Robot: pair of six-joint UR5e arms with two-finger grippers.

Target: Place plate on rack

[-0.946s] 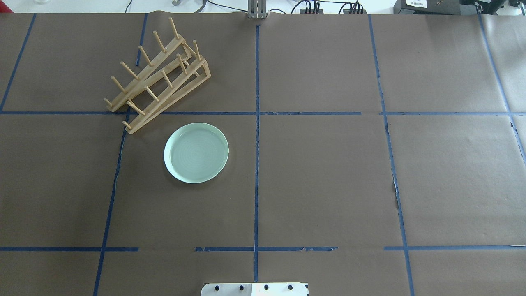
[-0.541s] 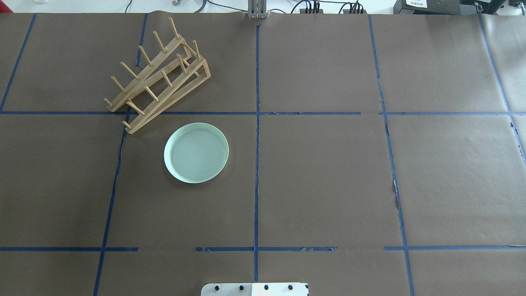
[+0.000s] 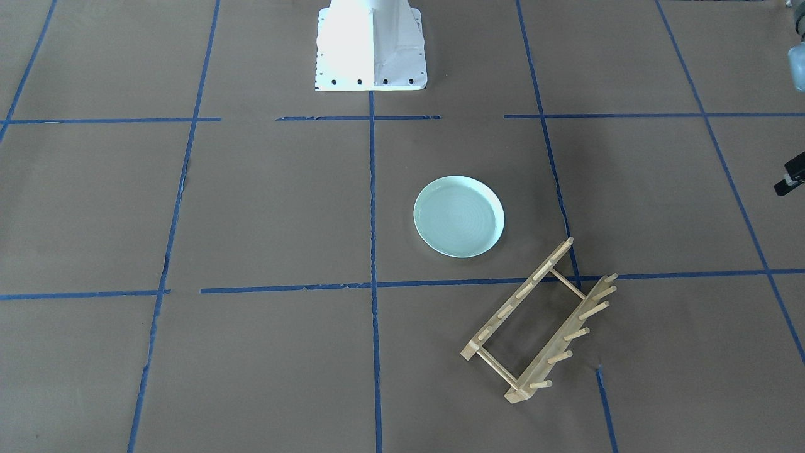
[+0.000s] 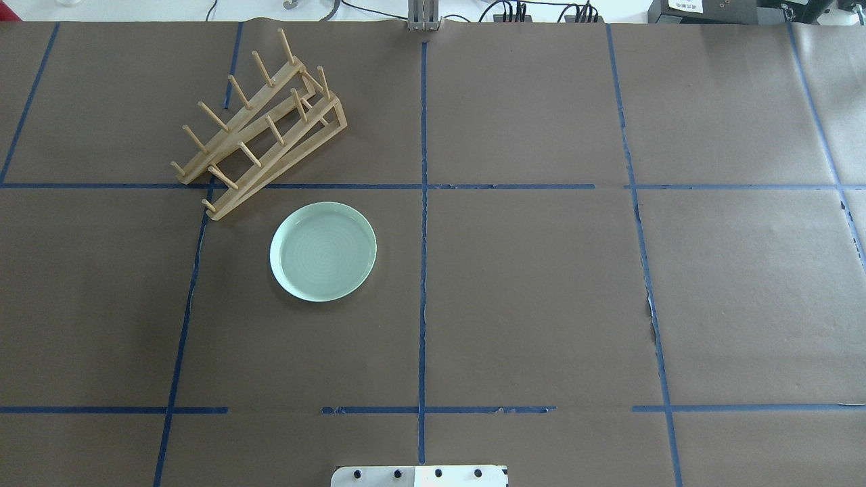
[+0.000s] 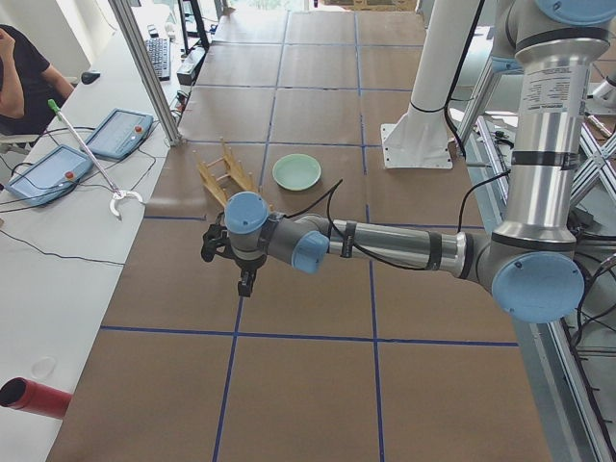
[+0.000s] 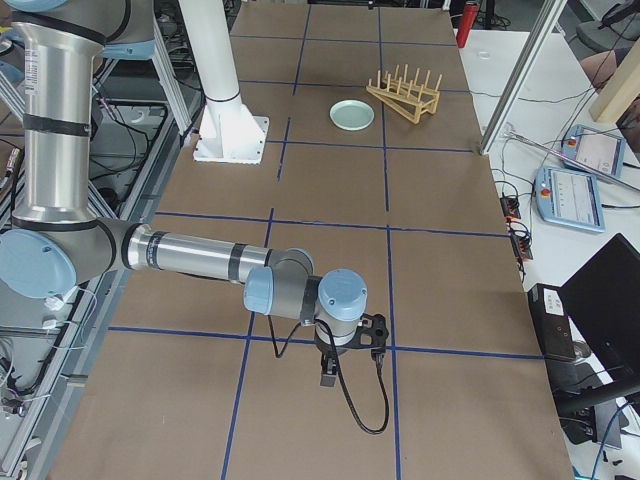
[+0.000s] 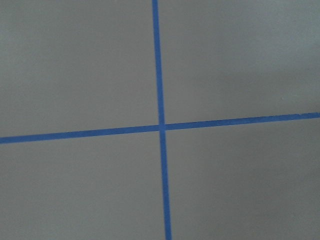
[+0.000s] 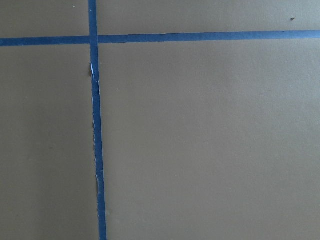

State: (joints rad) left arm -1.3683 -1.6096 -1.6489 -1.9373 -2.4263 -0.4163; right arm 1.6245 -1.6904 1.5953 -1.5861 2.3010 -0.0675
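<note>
The pale mint-green plate [image 4: 323, 251] lies flat on the brown paper, left of the table's middle; it also shows in the front-facing view [image 3: 459, 217]. The wooden rack [image 4: 277, 162] stands just beyond it, set at an angle, its pegs bare, a short gap between them; it shows in the front-facing view [image 3: 517, 297] too. My left gripper [image 5: 245, 279] hangs low over the table's left end, well away from both. My right gripper [image 6: 328, 378] hangs low over the far right end. Both show only in side views, and both are open.
Blue tape lines divide the brown paper into squares. The white robot base [image 4: 419, 475] sits at the near middle edge. A grey post [image 4: 423, 17] and cables stand at the far edge. Tablets [image 5: 43, 173] lie on the side bench, where an operator sits.
</note>
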